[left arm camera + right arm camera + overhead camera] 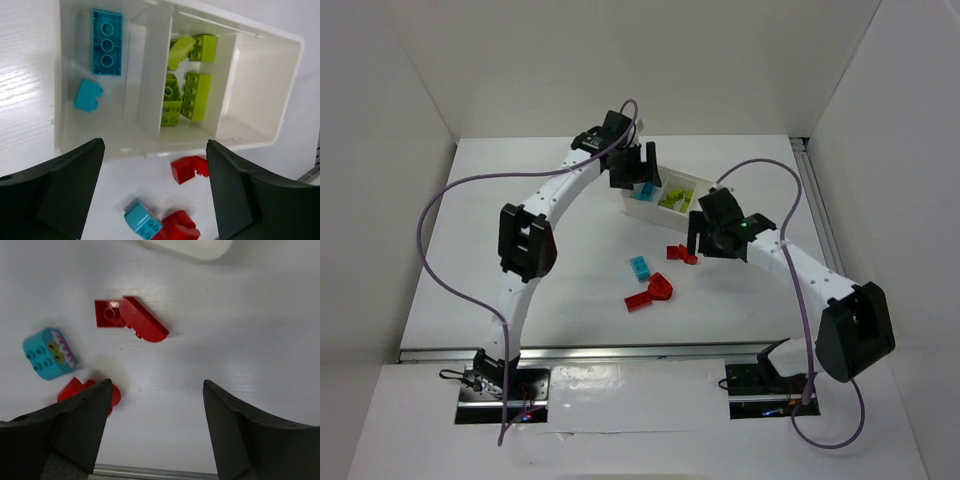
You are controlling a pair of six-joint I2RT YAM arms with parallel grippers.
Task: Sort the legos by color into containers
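Observation:
The white tray [140, 150] lies under my left gripper [155, 144], whose jaws stand wide open and empty above the tray's near wall. The tray's left section holds a long cyan lego [107, 42] and a small cyan one [88, 95]. Several lime legos [187, 80] fill the middle section, and the right section [260, 90] holds nothing. On the table lie a red pair [131, 317], a cyan lego [48, 354] and another red one [85, 392], partly hidden by a finger. My right gripper [157, 385] hangs open and empty over the table, short of the red pair.
In the top view the tray [650, 213] sits at the back centre under the left gripper [638, 172]. The loose cyan lego [639, 266] and red legos [650, 293] lie mid-table, left of the right gripper [713, 245]. White walls enclose the table.

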